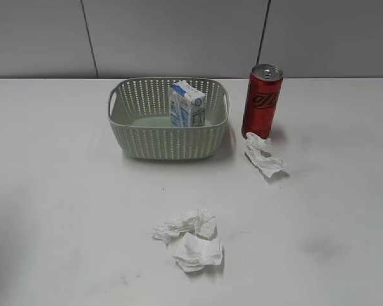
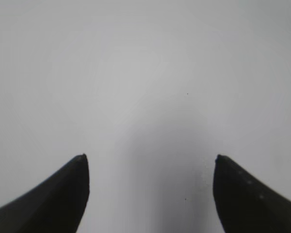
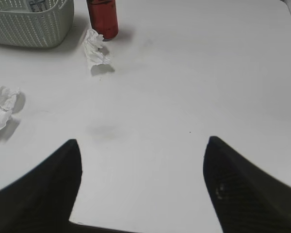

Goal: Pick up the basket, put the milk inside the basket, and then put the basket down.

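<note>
The pale green basket [image 1: 168,137] stands on the white table at the back middle. The blue-and-white milk carton [image 1: 187,104] stands upright inside it. The basket's corner also shows in the right wrist view [image 3: 34,26] at the top left. Neither gripper shows in the exterior view. My left gripper [image 2: 150,158] is open and empty over bare table. My right gripper [image 3: 141,141] is open and empty over the table, well short of the basket.
A red soda can [image 1: 262,102] stands right of the basket, also in the right wrist view [image 3: 103,18]. A crumpled tissue [image 1: 263,156] lies in front of the can. Two crumpled tissues [image 1: 190,239] lie nearer the front. A grey wall runs behind the table.
</note>
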Robot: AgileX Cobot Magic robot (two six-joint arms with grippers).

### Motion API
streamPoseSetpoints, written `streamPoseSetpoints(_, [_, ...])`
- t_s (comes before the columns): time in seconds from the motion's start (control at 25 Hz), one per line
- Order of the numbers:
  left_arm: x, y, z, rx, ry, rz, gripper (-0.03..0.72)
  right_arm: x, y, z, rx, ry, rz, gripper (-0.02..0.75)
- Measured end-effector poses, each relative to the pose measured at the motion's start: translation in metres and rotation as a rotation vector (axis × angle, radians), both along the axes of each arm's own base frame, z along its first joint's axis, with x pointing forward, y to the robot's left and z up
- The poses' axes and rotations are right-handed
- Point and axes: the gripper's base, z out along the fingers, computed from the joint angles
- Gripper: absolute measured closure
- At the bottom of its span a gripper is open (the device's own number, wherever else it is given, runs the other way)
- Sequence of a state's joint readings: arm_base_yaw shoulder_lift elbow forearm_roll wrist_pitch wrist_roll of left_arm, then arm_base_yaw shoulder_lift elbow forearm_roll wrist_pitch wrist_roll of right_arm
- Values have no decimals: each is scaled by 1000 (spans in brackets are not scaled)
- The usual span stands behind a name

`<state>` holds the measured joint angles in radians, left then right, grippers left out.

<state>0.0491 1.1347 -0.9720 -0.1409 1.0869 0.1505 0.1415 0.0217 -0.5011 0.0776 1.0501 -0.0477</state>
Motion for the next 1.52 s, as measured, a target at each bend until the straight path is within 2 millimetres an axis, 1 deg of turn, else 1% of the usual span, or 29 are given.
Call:
streamPoseSetpoints(0.08, [-28, -1, -2, 4, -36, 0, 85, 0, 1, 0, 7, 1, 5, 147])
streamPoseSetpoints(0.2, [-67, -4, -14, 2, -73, -2, 89, 0, 1, 0, 11, 2, 5, 147])
streamPoseSetpoints(0.32, [-100, -7, -28, -17, -115, -2, 95, 0, 1, 0, 11, 2, 5, 147])
streamPoseSetpoints(0.44, [-126, -11, -39, -53, -175, 0, 95, 0, 1, 0, 12, 2, 5, 147])
streamPoseSetpoints(0.52, [-141, -13, -40, -62, -237, 0, 95, 0, 1, 0, 12, 2, 5, 147])
streamPoseSetpoints(0.76, [-170, -13, -34, -46, -419, -2, 95, 0, 1, 0, 12, 2, 5, 147])
streamPoseSetpoints(0.92, [-183, -13, -32, -32, -516, -1, 95, 0, 1, 0, 12, 2, 5, 147])
streamPoseSetpoints(1.12, [-193, -11, -29, 1, -629, 10, 95, 0, 1, 0, 11, 2, 6, 147])
streamPoseSetpoints(1.4, [-200, -10, -29, 15, -677, 12, 95, 0, 1, 0, 12, 2, 5, 148])
streamPoseSetpoints(1.52, [-207, -10, -29, 16, -719, 15, 95, 0, 1, 0, 11, 2, 6, 148])
